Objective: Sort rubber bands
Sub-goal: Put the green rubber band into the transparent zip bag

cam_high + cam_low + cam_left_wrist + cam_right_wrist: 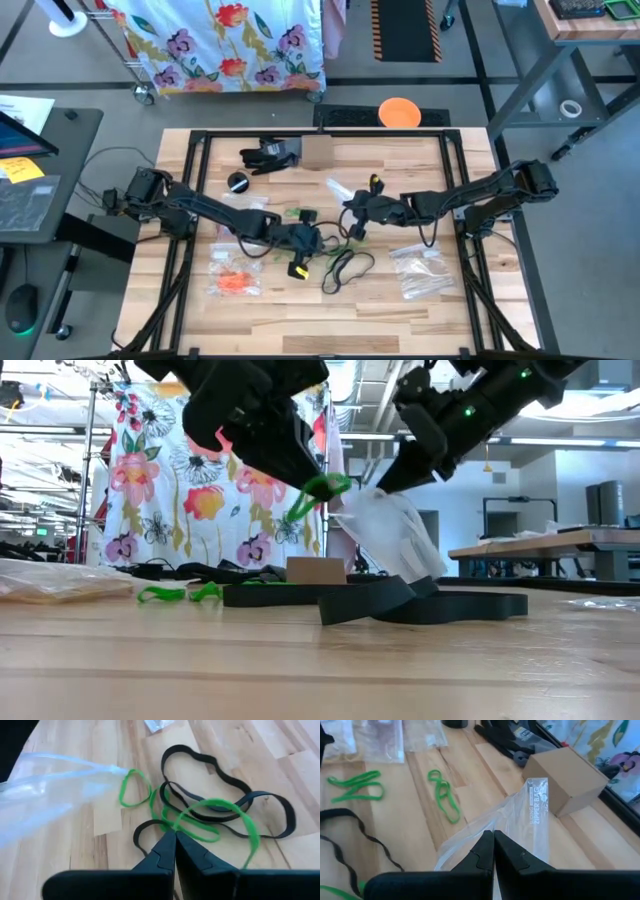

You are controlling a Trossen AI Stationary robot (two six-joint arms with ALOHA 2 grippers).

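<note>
My left gripper [175, 838] hangs over the table's middle, shut on green rubber bands [220, 817], whose loops spread out from its fingertips. Large black bands [227, 795] lie on the wood beneath. My right gripper [493, 836], just right of it [356, 212], is shut on a clear zip bag [520, 817] that sags down from it [392, 530]. A small green loop [135, 787] shows at the bag's near end. More green bands [441, 795] [355, 785] lie flat on the table. My left gripper pinches a few strands of the green bands [181, 822] between its two fingertips, slanting down from the table's left. The loops hang below the tips, lifted clear of the table [320, 488]. My right gripper pinches the clear bag by an edge [505, 827] below its printed zipper strip [539, 800], slanting down from the table's right. The bag [400, 545] hangs slack below the fingers. Whether its lower end touches the table I cannot tell.
A cardboard box [316, 151] and dark items [268, 154] sit at the far side. Clear bags lie near left, one with orange bands [234, 281], and others near right [420, 270]. A black metal frame [455, 180] borders the table.
</note>
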